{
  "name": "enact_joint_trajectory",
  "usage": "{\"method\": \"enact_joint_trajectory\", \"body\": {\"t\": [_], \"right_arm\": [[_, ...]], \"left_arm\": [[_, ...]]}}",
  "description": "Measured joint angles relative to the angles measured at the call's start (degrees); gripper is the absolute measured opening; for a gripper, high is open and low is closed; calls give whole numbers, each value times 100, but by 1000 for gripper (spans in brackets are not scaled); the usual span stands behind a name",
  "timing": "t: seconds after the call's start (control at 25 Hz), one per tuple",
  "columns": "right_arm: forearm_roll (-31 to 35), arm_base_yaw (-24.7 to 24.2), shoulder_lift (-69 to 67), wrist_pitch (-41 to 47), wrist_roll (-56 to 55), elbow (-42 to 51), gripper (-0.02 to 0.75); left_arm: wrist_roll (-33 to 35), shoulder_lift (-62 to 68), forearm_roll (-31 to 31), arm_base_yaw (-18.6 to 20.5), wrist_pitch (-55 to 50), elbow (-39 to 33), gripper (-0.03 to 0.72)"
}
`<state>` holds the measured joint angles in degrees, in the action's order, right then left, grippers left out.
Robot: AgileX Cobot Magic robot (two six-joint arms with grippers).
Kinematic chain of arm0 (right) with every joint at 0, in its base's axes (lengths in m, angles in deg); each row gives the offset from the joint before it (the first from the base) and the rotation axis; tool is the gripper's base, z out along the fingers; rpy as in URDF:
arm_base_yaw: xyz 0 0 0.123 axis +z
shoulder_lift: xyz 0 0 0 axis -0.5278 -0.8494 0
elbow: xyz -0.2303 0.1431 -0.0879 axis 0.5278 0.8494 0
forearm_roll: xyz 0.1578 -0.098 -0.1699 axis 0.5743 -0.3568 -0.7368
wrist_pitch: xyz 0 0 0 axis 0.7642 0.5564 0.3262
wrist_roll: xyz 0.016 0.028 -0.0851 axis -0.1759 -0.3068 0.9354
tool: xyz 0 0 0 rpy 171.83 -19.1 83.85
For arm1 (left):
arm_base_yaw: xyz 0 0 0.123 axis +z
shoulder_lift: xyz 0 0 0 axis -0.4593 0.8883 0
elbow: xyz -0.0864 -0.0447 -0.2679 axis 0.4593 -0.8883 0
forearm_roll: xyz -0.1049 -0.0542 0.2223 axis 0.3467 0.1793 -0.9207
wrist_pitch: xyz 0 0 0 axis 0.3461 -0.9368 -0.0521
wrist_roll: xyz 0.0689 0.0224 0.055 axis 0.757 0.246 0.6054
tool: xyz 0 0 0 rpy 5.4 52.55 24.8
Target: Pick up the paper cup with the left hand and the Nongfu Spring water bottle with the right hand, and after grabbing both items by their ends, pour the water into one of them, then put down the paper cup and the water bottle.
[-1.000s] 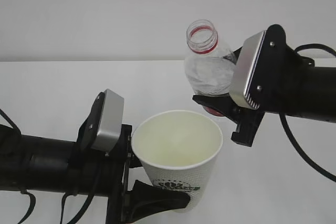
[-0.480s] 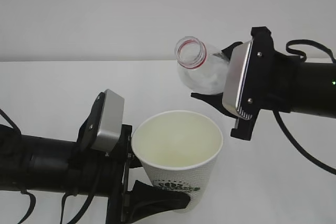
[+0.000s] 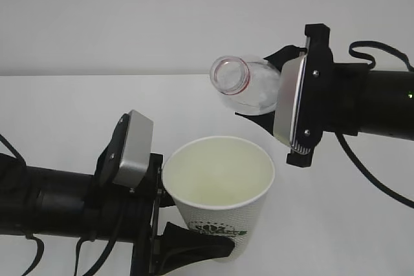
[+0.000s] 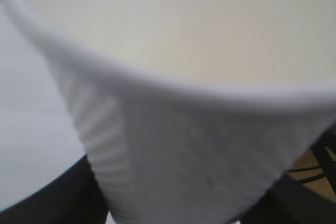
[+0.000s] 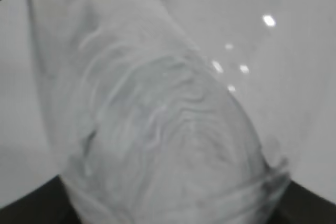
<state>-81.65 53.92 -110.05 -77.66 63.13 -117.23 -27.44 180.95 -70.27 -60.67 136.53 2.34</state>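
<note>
The small white tapered paper cup (image 3: 218, 193) with a dark green logo on its side stands upright, its cream inside open to view (whether any water lies in it cannot be told). It sits clamped between the black fingers of the left hand (image 3: 169, 240), which grips it low on the wall from the left; in the left wrist view the cup (image 4: 184, 145) fills the frame, blurred. Above the cup and to its right, apart from the rim, the clear plastic Nongfu Spring water bottle (image 3: 244, 86) with a red neck ring lies tipped, its open mouth turned left and toward the camera, not yet down. The right hand (image 3: 275, 105) is closed around the bottle's body (image 5: 163, 129), behind the neck.
</note>
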Motion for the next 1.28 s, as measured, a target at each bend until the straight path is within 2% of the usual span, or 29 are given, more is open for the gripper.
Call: {"method": "enact_joint_trajectory", "body": {"t": [0.24,0.52,1.28], "right_arm": [[14,0,0,0,373,0,452],[452,0,0,-13,960,0,452],[796,0,0,-25,2017,0,452]], "left_arm": [[0,0,0,0,0,0,470],[0,0,0,65,0,0,470],[0,0,-7,102,44,0,468]]}}
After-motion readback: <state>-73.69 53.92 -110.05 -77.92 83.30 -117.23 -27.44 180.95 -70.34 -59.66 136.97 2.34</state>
